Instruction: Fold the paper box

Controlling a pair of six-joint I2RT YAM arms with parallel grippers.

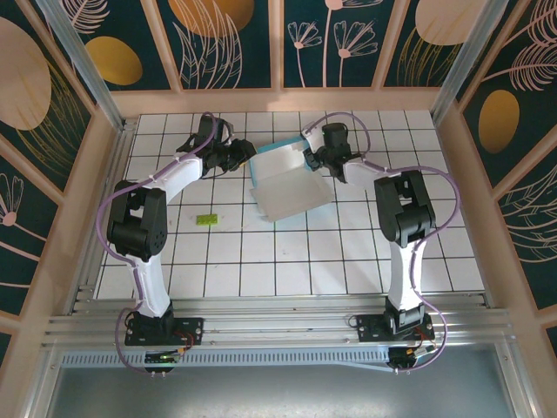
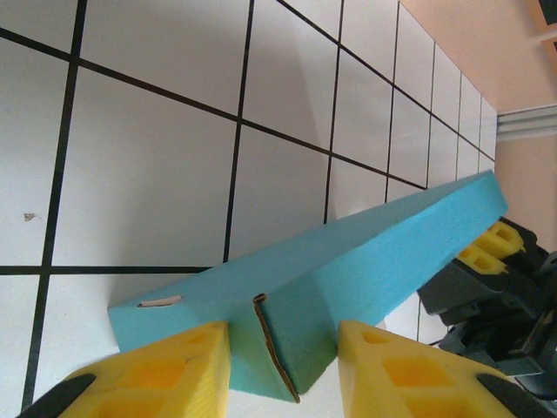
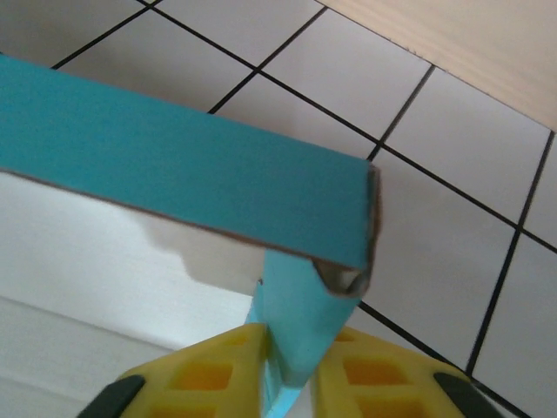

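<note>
At the far end of the counter (image 1: 287,261), the paper box (image 1: 283,187) sits half-formed, back and left teal walls up, its white panel unfolded. Right fingers (image 3: 218,366) pinch a teal flap; left fingers (image 2: 165,374) straddle a corner, grip unclear.

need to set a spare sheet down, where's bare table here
Free: the near tiles, bordered by the paper box beyond and the green block at left. Crowded: far middle, where left hand and right hand grip the box.
</note>
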